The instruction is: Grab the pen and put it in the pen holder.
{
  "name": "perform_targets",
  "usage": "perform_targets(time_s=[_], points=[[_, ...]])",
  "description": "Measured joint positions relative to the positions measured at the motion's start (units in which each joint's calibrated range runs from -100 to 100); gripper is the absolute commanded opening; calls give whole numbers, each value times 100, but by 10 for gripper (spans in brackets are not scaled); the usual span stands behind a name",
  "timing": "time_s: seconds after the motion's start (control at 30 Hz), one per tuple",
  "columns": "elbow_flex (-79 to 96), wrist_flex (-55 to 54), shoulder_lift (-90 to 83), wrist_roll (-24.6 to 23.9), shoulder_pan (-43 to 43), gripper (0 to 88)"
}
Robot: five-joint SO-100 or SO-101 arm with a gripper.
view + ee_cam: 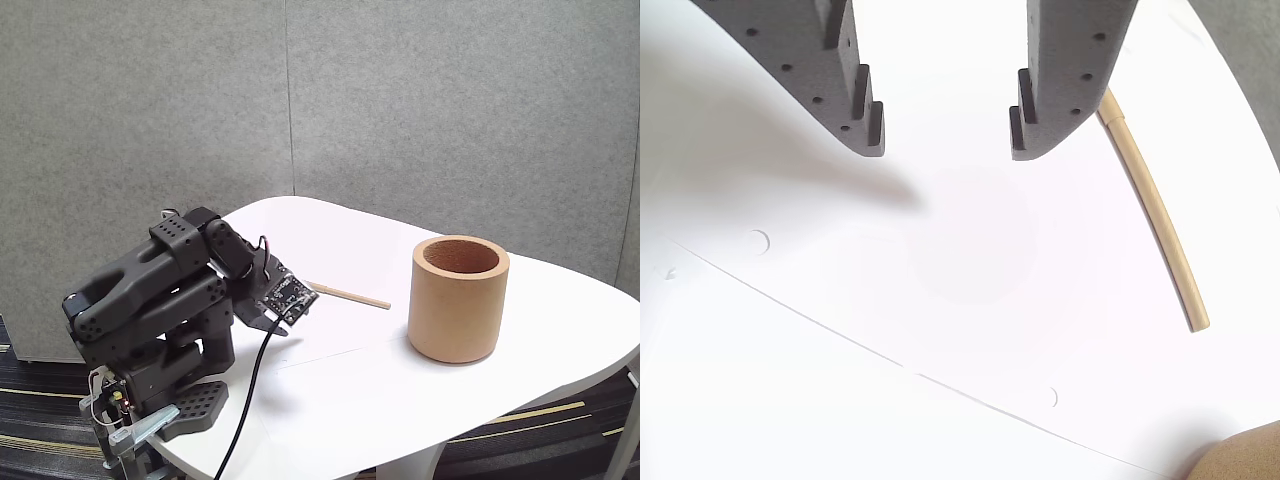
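Note:
The pen (350,295) is a thin tan stick lying flat on the white table (340,390), between the arm and the pen holder. In the wrist view the pen (1160,225) runs down the right side, its upper end hidden behind the right finger. The pen holder (459,298) is a wide tan cup standing upright at the right; its rim shows at the lower right corner (1240,458). My gripper (944,135) hangs open just above the table with nothing between its fingers, the pen outside to the right. In the fixed view the gripper (275,315) sits low beside the pen's near end.
A black cable (245,400) drops from the wrist to the table's front edge. The arm's base (185,405) is clamped at the left corner. A grey partition wall (400,100) stands behind. A thin seam (890,360) crosses the tabletop.

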Motion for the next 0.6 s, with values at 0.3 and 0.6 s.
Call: perform_targets(time_s=[0.3, 0.6], points=[[0, 0, 0, 0, 0, 172], [0, -8, 0, 0, -44, 171]])
